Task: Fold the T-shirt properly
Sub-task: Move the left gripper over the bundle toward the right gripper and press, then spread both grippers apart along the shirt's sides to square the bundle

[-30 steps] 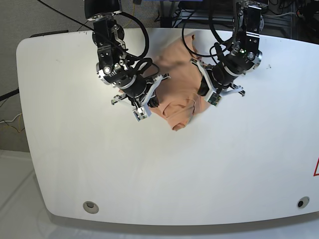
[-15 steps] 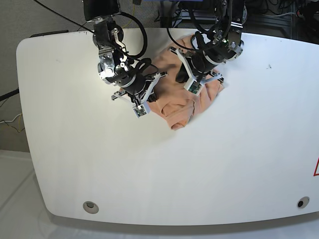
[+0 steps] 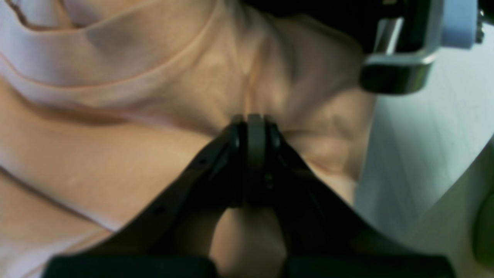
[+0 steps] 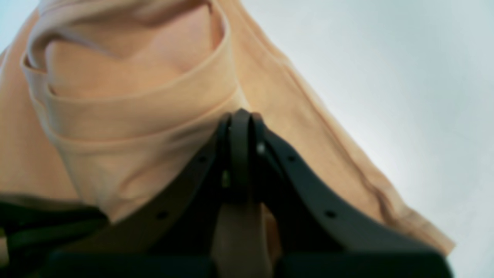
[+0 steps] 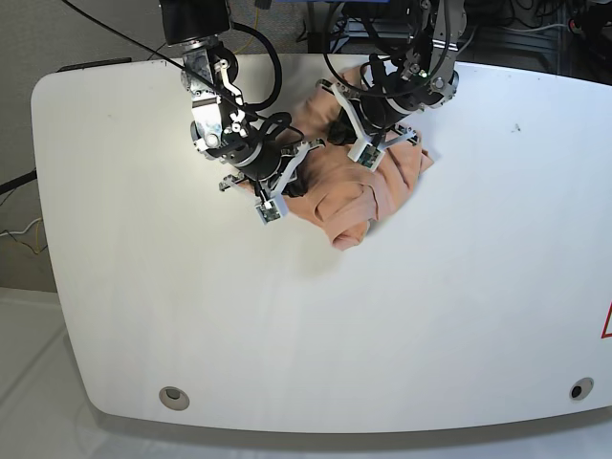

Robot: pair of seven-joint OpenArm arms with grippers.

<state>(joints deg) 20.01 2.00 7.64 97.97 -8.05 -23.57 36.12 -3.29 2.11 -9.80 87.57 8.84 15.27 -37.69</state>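
Observation:
The salmon-pink T-shirt lies bunched in a crumpled heap at the back middle of the white table. My left gripper sits over the heap's back right part. In the left wrist view the left gripper is shut, and the T-shirt puckers around its tips. My right gripper is at the heap's left edge. The right wrist view shows the right gripper shut at a folded hem of the T-shirt. The two grippers are close together.
A metal bracket of the other arm shows just right of the left gripper. Cables and equipment crowd the table's back edge. Two round holes sit near the front corners. A red mark is at the right edge.
My left arm has swung left across the shirt toward the right arm, dragging fabric with it. The heap is now more bunched. The right arm has barely shifted.

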